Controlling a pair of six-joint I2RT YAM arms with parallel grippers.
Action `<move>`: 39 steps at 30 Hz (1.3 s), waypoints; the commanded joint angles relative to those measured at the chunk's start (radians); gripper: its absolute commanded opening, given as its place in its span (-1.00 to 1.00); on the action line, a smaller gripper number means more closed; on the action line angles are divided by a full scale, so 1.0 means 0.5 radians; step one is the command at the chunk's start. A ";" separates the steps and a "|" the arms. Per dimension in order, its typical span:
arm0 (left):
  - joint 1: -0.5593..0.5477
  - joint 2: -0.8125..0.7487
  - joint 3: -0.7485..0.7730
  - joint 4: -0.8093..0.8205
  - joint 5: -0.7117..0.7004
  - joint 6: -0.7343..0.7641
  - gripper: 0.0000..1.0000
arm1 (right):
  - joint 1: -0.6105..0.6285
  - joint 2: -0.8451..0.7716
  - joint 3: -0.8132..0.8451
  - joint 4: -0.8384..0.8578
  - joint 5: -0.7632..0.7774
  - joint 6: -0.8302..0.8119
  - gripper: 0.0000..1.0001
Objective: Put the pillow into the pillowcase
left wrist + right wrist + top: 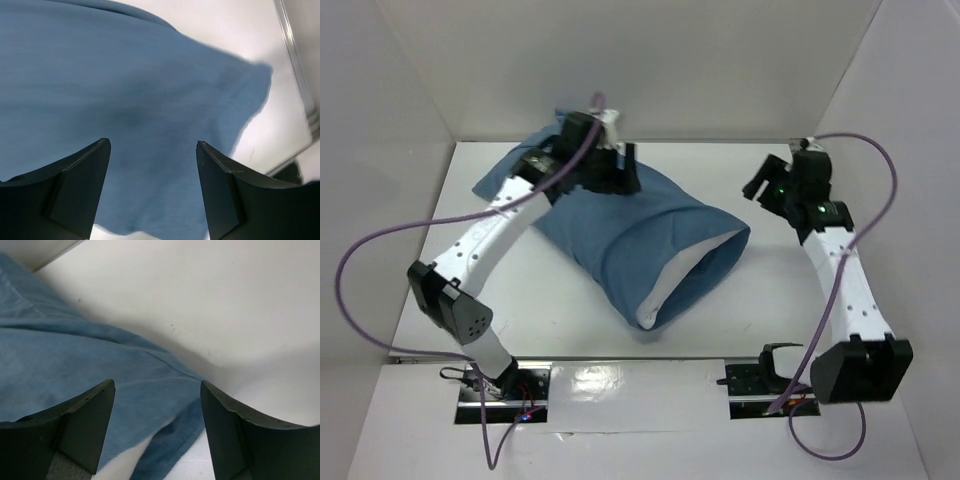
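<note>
Pillow (663,300) sits nearly all inside pillowcase (620,225) at centre of the top view, w/ only a white strip showing at the sack's open mouth, lower centre-right. Closed end of the blue cloth trails off to upper left and looks flat and slack on table (790,310). Left gripper (623,178) hovers over the case's far edge, upper centre of frame; its wrist view shows fingers spread wide, nothing between them, blue fabric just below. Right gripper (758,188) hangs at upper right, apart from the mouth; its wrist view likewise shows jaws apart and empty, w/ blue hem and a sliver of white underneath. Stuffing step looks close to done; what's left is prob. seating the pillow fully so no white pokes out. Next move calls for one arm to pinch the hem at the mouth & draw it over the exposed end, while the other steadies the bulk or nudges it toward the closed end, taking cloth only, not the filling.
</note>
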 commanded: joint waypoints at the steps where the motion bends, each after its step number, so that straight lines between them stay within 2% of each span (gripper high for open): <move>1: -0.489 0.106 0.153 -0.265 -0.450 0.197 0.64 | -0.209 -0.301 -0.209 -0.053 -0.457 0.137 0.51; 3: -0.806 0.195 0.154 -0.376 -0.808 0.215 0.64 | -0.363 -0.467 -0.445 -0.136 -0.645 0.137 0.51; 6: -1.070 0.232 0.154 -0.456 -1.113 0.234 0.69 | -0.406 -0.615 -0.587 -0.240 -0.749 0.137 0.56; 10: -1.273 0.232 0.099 -0.456 -1.151 0.280 0.78 | -0.428 -0.771 -0.789 -0.305 -0.817 0.137 0.52; 16: -1.298 0.315 0.056 -0.508 -1.294 0.234 0.78 | -0.428 -0.934 -1.127 -0.115 -1.010 0.290 0.52; 18: -1.298 0.367 0.056 -0.527 -1.356 0.216 0.68 | -0.376 -0.953 -1.216 -0.014 -1.062 0.379 0.52; 21: -1.280 0.423 0.056 -0.548 -1.405 0.176 0.39 | -0.256 -0.980 -1.301 0.097 -1.084 0.486 0.52; 23: -1.234 0.444 0.077 -0.566 -1.375 0.176 0.21 | -0.176 -1.032 -1.381 0.311 -1.102 0.557 0.52; 26: -1.209 0.444 0.181 -0.603 -1.225 0.176 -0.75 | 0.032 -1.100 -1.596 0.692 -1.100 0.817 0.54; 27: -1.191 0.444 0.260 -0.621 -1.163 0.176 -1.00 | 0.099 -1.100 -1.672 0.768 -1.060 0.927 0.50; 31: -1.170 0.319 0.359 -0.585 -0.737 0.154 -1.00 | 0.568 -1.002 -1.814 1.179 -0.699 1.130 0.38; 32: -1.170 0.291 0.384 -0.557 -0.636 0.154 -1.00 | 0.654 -0.956 -1.838 1.402 -0.622 1.164 0.29; 35: -1.197 0.159 0.378 -0.414 -0.430 0.081 -1.00 | 0.909 -0.656 -1.839 1.704 -0.306 1.186 -0.01; 36: -1.197 0.128 0.378 -0.334 -0.305 0.056 -1.00 | 0.931 -0.443 -1.817 1.966 -0.281 1.186 -0.30; 39: -1.216 0.149 0.546 -0.315 -0.096 -0.036 -1.00 | 0.910 -0.159 -1.530 2.250 -0.305 1.119 -0.69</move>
